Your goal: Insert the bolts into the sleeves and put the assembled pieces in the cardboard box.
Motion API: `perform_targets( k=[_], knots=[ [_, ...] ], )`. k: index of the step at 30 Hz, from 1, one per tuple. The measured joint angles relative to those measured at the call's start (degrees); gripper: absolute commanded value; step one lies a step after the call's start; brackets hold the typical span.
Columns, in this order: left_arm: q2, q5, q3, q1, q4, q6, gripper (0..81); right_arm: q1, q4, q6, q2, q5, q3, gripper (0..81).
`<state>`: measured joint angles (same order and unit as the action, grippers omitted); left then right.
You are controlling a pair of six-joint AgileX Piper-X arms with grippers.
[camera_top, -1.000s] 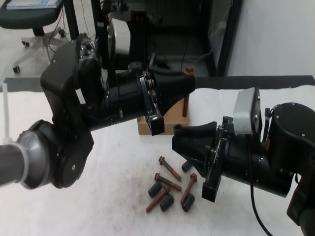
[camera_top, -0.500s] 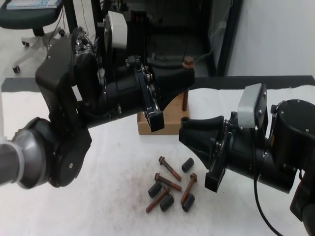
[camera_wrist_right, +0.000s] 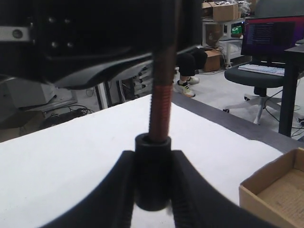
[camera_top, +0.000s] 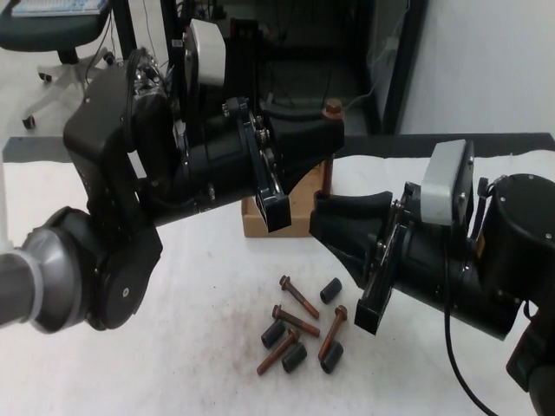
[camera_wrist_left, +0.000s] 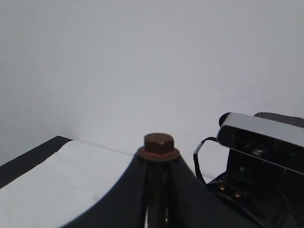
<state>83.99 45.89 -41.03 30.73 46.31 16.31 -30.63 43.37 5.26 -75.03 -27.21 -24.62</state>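
Note:
My left gripper (camera_top: 329,132) is shut on a rusty bolt (camera_top: 328,178), held upright with its hexagonal head (camera_wrist_left: 158,143) above the fingers. Just below it, my right gripper (camera_top: 323,208) is shut on a black sleeve (camera_wrist_right: 152,172). In the right wrist view the bolt's threaded shaft (camera_wrist_right: 161,97) comes down into the top of the sleeve. The cardboard box (camera_top: 299,208) stands on the white bench behind the two grippers, partly hidden by them. One corner of the box (camera_wrist_right: 275,190) appears in the right wrist view.
Several loose bolts (camera_top: 297,296) and black sleeves (camera_top: 295,356) lie scattered on the white bench top (camera_top: 199,347) in front of the box. The right arm's camera housing (camera_wrist_left: 261,135) sits close to the left gripper. Chairs and desks stand in the room beyond.
My right gripper has risen and moved toward the box, bringing the sleeve under the bolt. The left gripper has lifted slightly with the bolt.

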Motion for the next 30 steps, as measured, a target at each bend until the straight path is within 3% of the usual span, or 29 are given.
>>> perform_targets(
  k=[9,30],
  knots=[
    [0.0,0.0,0.0,0.0,0.0,0.0,0.3,0.0,-3.6,0.0,0.0,0.48,0.0,0.8],
    [0.0,-0.13,0.0,0.0,0.0,0.0,0.3,0.0,1.33,0.11,0.0,0.44,0.0,0.8]
  ],
)
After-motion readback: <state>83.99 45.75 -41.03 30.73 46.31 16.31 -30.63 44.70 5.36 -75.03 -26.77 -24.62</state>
